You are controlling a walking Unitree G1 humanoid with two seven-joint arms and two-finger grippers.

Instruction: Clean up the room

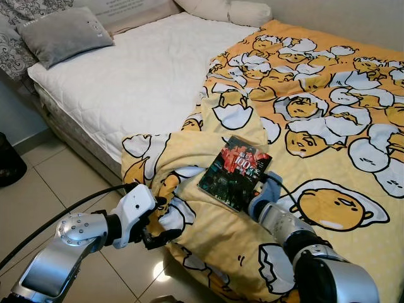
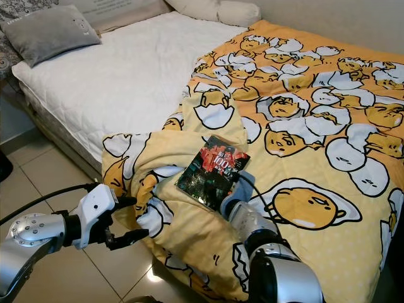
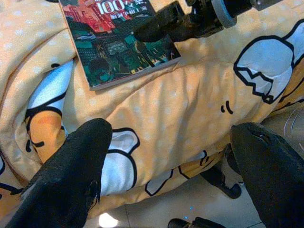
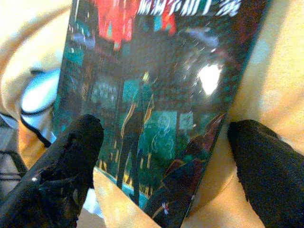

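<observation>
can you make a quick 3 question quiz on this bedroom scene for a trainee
1. True or false: the book lies on the yellow blanket.
2. Which gripper is at the book? A. left gripper B. right gripper
3. Fill in: the grey pillow sits on the white ____.

Key: 1 true. 2 B; its open fingers straddle the book's near end, while the left gripper hovers open at the blanket's edge. 3 mattress.
</observation>
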